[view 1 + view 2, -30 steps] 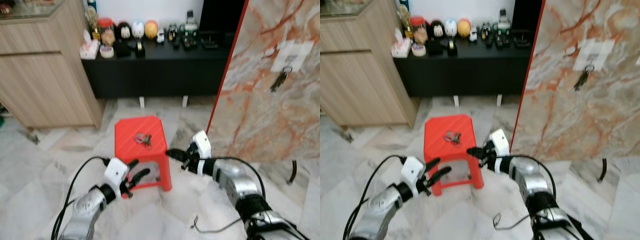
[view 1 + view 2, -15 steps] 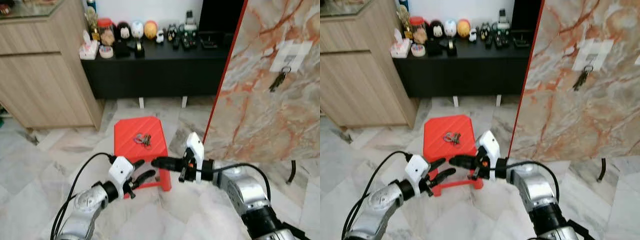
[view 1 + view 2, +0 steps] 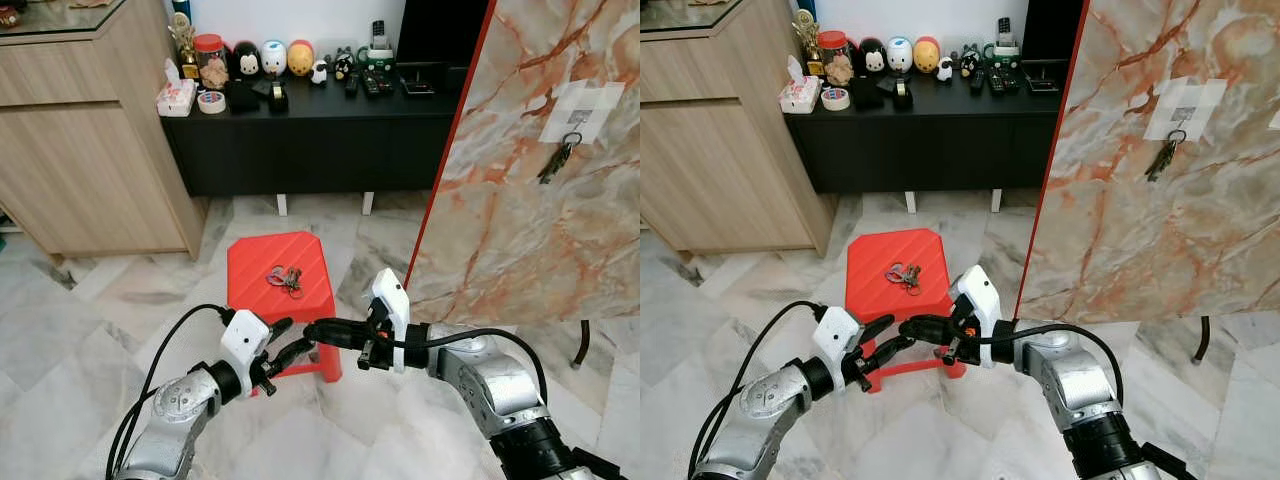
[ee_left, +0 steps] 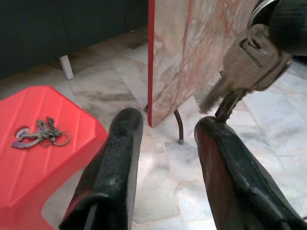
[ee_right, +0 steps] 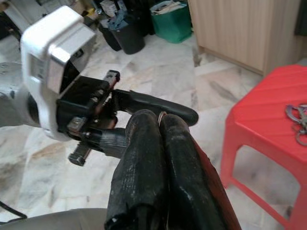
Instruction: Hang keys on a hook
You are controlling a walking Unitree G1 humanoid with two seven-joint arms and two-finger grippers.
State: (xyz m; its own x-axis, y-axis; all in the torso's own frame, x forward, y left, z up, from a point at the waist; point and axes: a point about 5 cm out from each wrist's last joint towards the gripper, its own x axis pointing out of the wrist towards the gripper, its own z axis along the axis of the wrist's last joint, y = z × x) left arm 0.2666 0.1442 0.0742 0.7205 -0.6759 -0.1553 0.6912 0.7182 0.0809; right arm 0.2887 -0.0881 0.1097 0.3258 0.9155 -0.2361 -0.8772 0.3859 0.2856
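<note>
Left wrist view: my right gripper (image 3: 318, 331), pinched shut, dangles the keys (image 4: 244, 62) just beside the wide-open, empty left gripper (image 4: 168, 123). I judge this the handover step; next I'd take the keys with the left gripper for the hook (image 3: 573, 137), two o'clock, on the marble panel (image 3: 520, 230).

Just beyond my right pincer (image 3: 318, 330), a red stool (image 3: 255, 292) stands on the marble floor (image 3: 80, 320), keys (image 3: 285, 279) on top.

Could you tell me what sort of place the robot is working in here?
Probably a home living area: a marble-tiled floor, a low black cabinet lined with figurines and remotes, a wooden cupboard and a red plastic stool.
</note>
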